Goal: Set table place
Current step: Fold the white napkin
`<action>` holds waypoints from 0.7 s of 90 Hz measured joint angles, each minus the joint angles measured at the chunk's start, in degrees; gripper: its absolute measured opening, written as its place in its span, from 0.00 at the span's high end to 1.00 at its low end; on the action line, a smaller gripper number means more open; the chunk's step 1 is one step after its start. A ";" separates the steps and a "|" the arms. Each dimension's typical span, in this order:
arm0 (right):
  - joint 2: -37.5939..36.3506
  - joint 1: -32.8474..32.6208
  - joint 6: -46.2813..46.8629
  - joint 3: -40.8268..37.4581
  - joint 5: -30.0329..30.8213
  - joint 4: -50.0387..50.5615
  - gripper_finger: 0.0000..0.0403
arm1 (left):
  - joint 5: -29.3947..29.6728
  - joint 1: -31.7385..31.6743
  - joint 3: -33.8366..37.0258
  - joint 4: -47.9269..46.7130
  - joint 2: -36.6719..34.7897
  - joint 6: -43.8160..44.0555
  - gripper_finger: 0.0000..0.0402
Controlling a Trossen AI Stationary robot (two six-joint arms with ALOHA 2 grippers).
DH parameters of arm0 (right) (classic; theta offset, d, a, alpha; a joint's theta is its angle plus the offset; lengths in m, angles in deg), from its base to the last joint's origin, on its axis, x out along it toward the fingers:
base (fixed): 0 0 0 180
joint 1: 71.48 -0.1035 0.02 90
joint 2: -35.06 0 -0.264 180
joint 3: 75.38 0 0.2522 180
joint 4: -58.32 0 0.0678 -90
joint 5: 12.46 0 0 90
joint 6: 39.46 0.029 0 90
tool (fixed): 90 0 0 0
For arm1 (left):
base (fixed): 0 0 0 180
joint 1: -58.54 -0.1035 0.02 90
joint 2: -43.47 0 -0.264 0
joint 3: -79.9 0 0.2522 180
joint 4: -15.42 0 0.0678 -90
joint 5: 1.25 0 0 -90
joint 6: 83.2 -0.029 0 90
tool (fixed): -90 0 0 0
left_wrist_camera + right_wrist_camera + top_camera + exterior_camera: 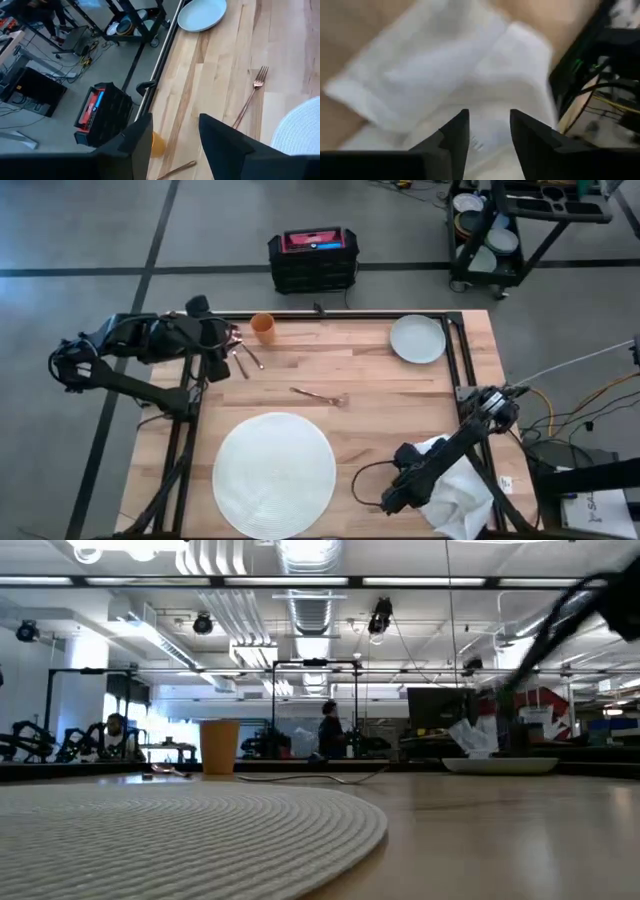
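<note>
Right gripper [487, 127] hovers jaws apart over the white cloth [455, 490] at the surface's near corner: drop square, pinch one fold. The round mat [274, 473] lies near-centre; beyond, the left gripper [175, 135], jaws apart, waits by the orange cup [262, 327].

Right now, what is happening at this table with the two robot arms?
A place is being set, and it looks early. The round white mat lies bare at the table's near edge. The plate, orange cup and fork still lie apart from it. The right gripper hangs open over a white cloth at the right corner. The left gripper is open, up by the cup and some loose cutlery.
</note>
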 joint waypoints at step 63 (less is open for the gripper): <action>-5.18 -17.26 32.43 2.12 -20.60 -13.85 1.00 | -0.02 0.00 0.00 -2.56 -0.02 1.97 0.63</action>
